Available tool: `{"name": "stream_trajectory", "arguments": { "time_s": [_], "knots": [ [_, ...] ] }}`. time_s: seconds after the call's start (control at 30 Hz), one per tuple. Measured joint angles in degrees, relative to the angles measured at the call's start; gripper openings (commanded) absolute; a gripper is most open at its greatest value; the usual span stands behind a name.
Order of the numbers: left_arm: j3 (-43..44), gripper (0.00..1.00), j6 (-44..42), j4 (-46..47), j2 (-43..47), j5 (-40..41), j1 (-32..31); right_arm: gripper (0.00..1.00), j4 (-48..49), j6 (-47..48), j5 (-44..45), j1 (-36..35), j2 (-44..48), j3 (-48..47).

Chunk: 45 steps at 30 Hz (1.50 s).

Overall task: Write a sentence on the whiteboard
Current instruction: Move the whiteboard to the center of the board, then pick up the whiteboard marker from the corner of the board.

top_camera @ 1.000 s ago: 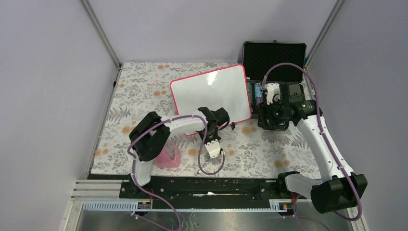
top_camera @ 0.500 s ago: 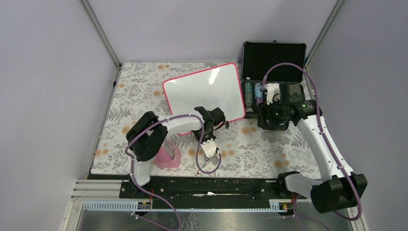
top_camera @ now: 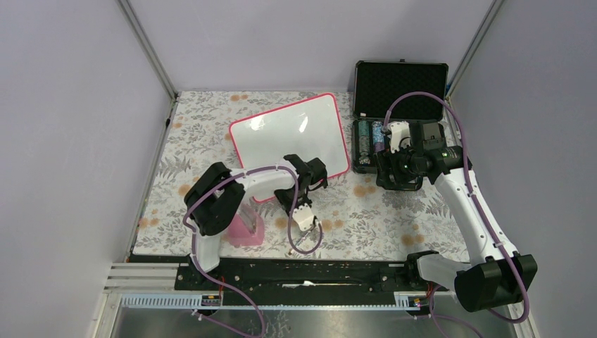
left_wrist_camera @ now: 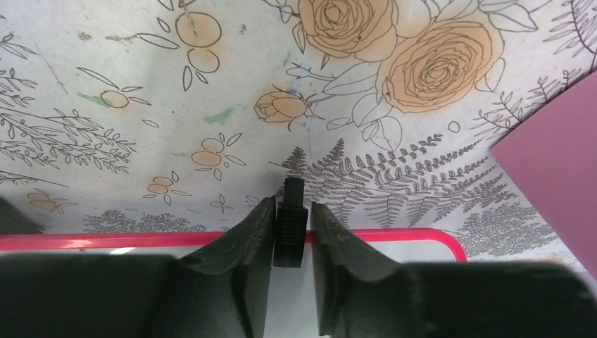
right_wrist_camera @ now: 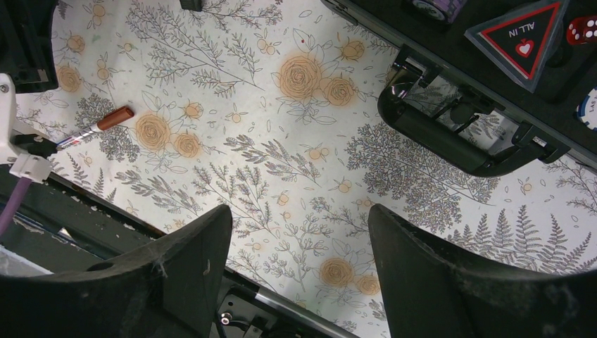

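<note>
The whiteboard [top_camera: 288, 139], glossy white with a pink-red frame, lies flat and tilted on the flowered table. I see no sentence on it; its face looks blank. My left gripper [top_camera: 315, 177] is at the board's near edge, by its left corner. In the left wrist view its jaws are on either side of a small black foot [left_wrist_camera: 290, 229] that sticks out over the red frame [left_wrist_camera: 105, 241]. My right gripper [top_camera: 396, 174] hangs open and empty over the table beside the case. Its jaws [right_wrist_camera: 299, 218] stand wide apart in the right wrist view.
A black foam-lined case [top_camera: 401, 84] stands open at the back right, with its handle [right_wrist_camera: 457, 137] and poker chips [top_camera: 368, 139] showing. A marker with a brown-red cap [right_wrist_camera: 98, 125] lies on the table. A pink object [top_camera: 246, 229] sits near the left arm's base.
My left gripper has dragged the whiteboard to the left, away from the case, uncovering the row of chips. The right arm has not moved.
</note>
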<state>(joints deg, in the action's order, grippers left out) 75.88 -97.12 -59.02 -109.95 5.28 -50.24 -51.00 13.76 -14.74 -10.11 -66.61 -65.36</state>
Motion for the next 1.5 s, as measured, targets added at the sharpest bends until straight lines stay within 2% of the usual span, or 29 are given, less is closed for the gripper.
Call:
{"name": "stream_trajectory", "arguments": {
  "time_s": [0.13, 0.37, 0.47, 0.63, 0.83, 0.93, 1.13, 1.5],
  "knots": [
    [2.73, 0.49, 3.17, -1.64, 0.0, -0.87, 0.07, 0.81, -0.02, 0.11, -0.52, 0.02, 0.0, 0.0],
    [12.66, 0.52, 13.57, -2.4, 1.46, -6.95, -0.02, 0.82, 0.63, 0.13, -2.69, 0.02, 0.0, -0.09],
    [15.96, 0.53, 24.24, -1.99, 4.02, -12.13, -0.24, 0.83, 1.75, 0.11, -3.82, 0.04, 0.02, -0.09],
    [16.0, 0.53, 46.25, -0.28, 9.31, -18.45, -0.46, 0.83, 3.32, -0.15, -5.7, 0.04, -0.13, -0.2],
    [5.92, 0.52, 72.74, 6.25, 13.11, -24.61, -0.55, 0.83, 4.5, -1.2, -6.12, 0.09, -1.25, -0.74],
    [-0.07, 0.49, 83.34, 10.14, 13.42, -23.76, -1.92, 0.84, 4.68, -1.88, -5.97, 0.44, -1.33, -1.25],
    [-5.95, 0.4, 96.3, 13.99, 13.33, -19.3, -6.97, 0.84, 5.09, -2.75, -5.75, 2.05, -1.33, -1.42],
    [-8.57, 0.38, 109.07, 19.5, 9.99, -10.93, -10.25, 0.84, 5.42, -3.54, -5.31, 2.86, -1.33, -1.42]
  ]
}}
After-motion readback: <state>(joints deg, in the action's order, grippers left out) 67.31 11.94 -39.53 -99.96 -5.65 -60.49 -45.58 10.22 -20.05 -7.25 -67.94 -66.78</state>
